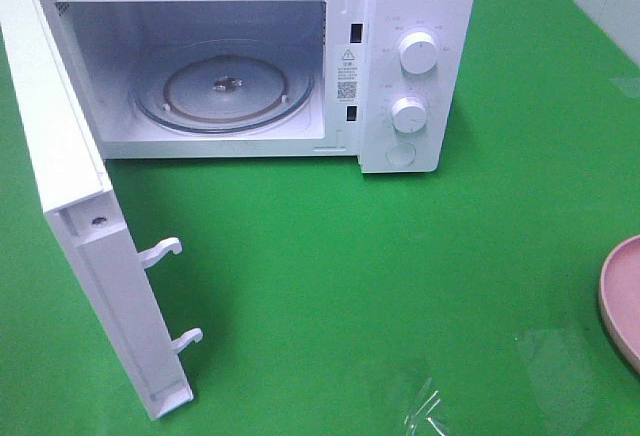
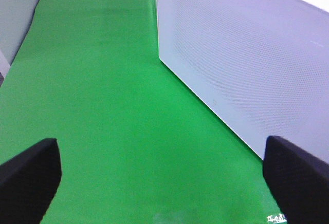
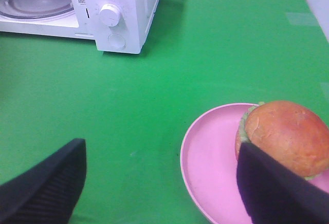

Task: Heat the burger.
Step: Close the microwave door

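Note:
The burger (image 3: 290, 134), with a glossy brown bun and a green lettuce frill, sits on a round pink plate (image 3: 211, 152) in the right wrist view. My right gripper (image 3: 159, 149) hangs open above the green cloth, and one finger (image 3: 272, 188) overlaps the plate's near side just in front of the burger. Nothing is between its fingers. My left gripper (image 2: 160, 144) is wide open over bare green cloth beside a white perforated microwave panel (image 2: 247, 54). Neither gripper shows in the exterior high view. There the burger is out of frame and only the plate's edge (image 1: 625, 296) shows at the right.
The white microwave (image 1: 415, 16) stands at the back with its door (image 1: 90, 256) swung out toward the front left. Its glass turntable (image 1: 225, 86) is bare. Green cloth lies between microwave and plate. A clear scrap of tape (image 1: 425, 411) lies near the front edge.

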Tool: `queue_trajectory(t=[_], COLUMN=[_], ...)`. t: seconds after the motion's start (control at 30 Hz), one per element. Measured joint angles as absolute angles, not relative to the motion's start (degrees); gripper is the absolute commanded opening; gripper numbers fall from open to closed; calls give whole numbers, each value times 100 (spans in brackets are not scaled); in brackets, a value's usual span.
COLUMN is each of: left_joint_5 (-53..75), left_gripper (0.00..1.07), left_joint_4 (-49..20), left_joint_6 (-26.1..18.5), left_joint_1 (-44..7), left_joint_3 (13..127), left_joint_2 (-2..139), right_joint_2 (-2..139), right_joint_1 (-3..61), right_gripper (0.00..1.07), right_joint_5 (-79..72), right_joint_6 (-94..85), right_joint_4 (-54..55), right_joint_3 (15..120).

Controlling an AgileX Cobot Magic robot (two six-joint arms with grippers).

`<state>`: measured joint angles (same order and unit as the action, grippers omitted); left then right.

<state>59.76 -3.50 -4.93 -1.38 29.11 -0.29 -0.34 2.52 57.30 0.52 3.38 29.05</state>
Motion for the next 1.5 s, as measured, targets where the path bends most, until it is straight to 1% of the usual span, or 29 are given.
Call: queue_trajectory(t=[1.0,1.07,1.1,1.13,1.23,1.27,1.3,1.33,1.37,1.4,1.43,1.5], left_joint_5=[5976,5913,5913,5758,5495,5351,5351,5059,5059,4733,4733,4011], left_gripper=[100,96,96,92,89,80,80,67,67,54,54,24], left_joint_4=[-350,-350,-350,-350,-321,-304,-304,-304,-304,-292,-292,-143], left_joint_6=[-493,-476,-476,-476,-476,-476,-476,-476,-476,-476,-476,-476], left_joint_1=[-138,-138,-138,-138,-138,-138,-138,-138,-138,-138,-138,-138], left_joint_3=[2911,2962,2962,3031,3054,3060,3060,3060,3060,3060,3060,3048], left_joint_2=[-29,-29,-29,17,143,223,223,355,355,493,493,825], right_joint_2=[-34,-34,-34,-34,-34,-34,-34,-34,-34,-34,-34,-34], right_joint_1=[252,252,252,252,252,252,252,252,252,252,252,252], right_gripper=[76,76,76,76,76,76,76,76,76,76,76,76], right_joint_5=[5730,5730,5730,5741,5741,5741,5741,5741,5741,5741,5741,5741], right_joint_6=[52,52,52,52,52,52,52,52,52,52,52,52], right_joint_4=[338,338,338,338,338,338,338,338,338,338,338,338], right_joint_3=[2905,2905,2905,2899,2899,2899,2899,2899,2899,2899,2899,2899])
